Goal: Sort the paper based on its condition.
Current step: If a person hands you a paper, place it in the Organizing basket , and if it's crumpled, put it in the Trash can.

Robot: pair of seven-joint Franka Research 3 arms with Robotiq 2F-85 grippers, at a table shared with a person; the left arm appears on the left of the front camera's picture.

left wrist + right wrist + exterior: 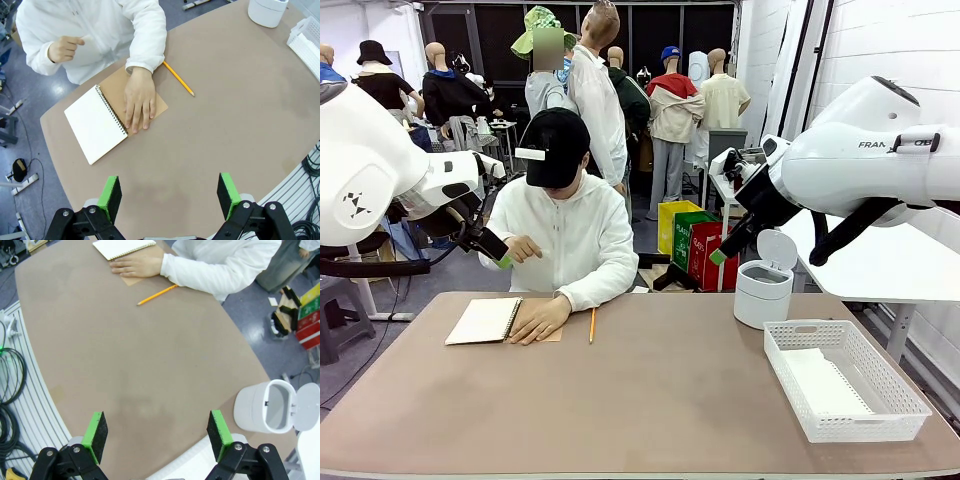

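Across a brown worktop [650, 400] sits a person in a white hooded top and black cap. One hand [139, 101] lies flat on the brown cover of an open spiral notebook [97, 123], whose blank white page faces up at the far left of the worktop. The other hand [65, 48] is raised in a loose fist near the chest. A yellow pencil [178, 78] lies just beside the notebook. At the right stands a small white bin [763, 283] with its lid flipped up, and nearer the robot a white slotted basket [845, 378] holds the paper [825, 382], white sheets lying flat inside. Both arms hang raised above the worktop. The left gripper [170, 196] has its jaws wide apart, holding nothing. The right gripper [157, 434] likewise has its jaws spread, holding nothing.
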